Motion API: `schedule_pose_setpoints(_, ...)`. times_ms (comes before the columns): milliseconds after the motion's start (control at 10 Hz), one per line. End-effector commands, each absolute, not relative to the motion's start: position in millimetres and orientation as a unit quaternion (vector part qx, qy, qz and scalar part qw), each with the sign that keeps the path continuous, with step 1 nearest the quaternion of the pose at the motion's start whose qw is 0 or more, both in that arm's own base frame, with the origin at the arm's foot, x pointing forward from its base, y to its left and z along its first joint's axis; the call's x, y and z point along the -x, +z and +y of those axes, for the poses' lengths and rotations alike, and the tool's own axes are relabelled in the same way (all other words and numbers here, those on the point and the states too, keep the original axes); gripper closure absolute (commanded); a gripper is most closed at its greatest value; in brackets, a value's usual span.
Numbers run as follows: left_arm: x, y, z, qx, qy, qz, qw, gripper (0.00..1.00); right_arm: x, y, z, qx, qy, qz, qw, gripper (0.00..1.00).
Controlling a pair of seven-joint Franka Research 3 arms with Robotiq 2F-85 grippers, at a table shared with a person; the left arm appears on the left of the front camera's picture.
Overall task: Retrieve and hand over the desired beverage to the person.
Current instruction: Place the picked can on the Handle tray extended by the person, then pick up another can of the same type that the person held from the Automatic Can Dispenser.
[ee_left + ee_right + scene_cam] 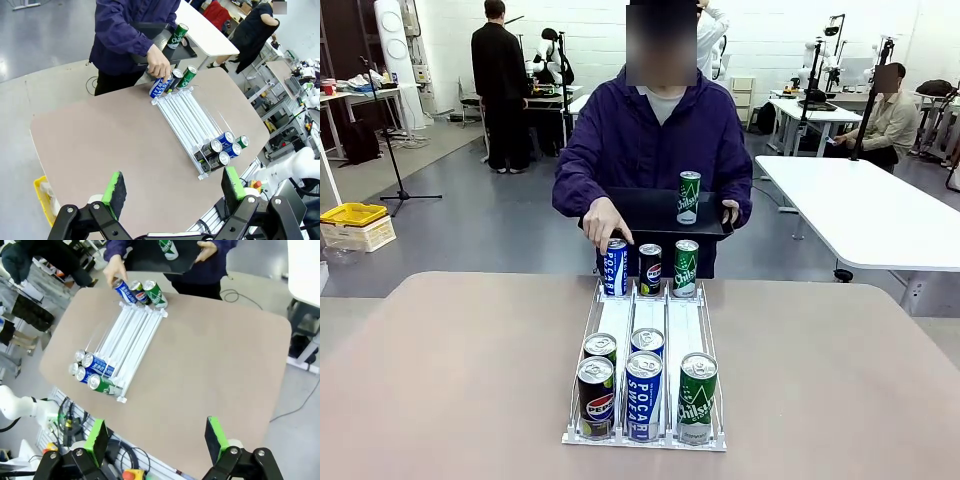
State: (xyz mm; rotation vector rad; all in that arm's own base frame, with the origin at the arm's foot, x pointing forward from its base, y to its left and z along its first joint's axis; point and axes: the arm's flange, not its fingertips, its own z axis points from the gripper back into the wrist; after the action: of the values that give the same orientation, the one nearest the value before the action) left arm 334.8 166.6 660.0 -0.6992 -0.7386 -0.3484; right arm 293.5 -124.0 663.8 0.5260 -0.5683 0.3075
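Observation:
The person (pixel 650 130), in a dark navy-purple jacket, stands at the table's far side. One hand holds a black tray (pixel 640 215) with a green can (pixel 689 197) on it. The other hand (pixel 607 224) touches the top of a blue Pocari can (pixel 616 265) at the far end of a white three-lane rack (pixel 682 340). Beside that can stand a black Pepsi can (pixel 650 268) and a green can (pixel 686 267). Several more cans (pixel 643 395) crowd the rack's near end. My left gripper (pixel 174 190) and right gripper (pixel 156 437) hang open and empty, high above the table.
The rack lies along the middle of the brown table (pixel 450 380), with bare tabletop on both sides. A white table (pixel 860 210) stands behind at the right, and a yellow bin (pixel 353 213) sits on the floor at the left. Other people stand farther back.

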Motion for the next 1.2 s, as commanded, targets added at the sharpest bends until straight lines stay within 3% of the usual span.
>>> schedule_pose_setpoints(0,-334.0,659.3,167.4,0.336,-0.174,-0.356,0.854,0.0,-300.6,662.3,-127.6,-0.259,0.154,-0.275,0.913,0.0)
schedule_pose_setpoints(1100,-334.0,659.3,167.4,0.336,-0.174,-0.356,0.854,0.0,-300.6,662.3,-127.6,-0.259,0.154,-0.275,0.913,0.0)
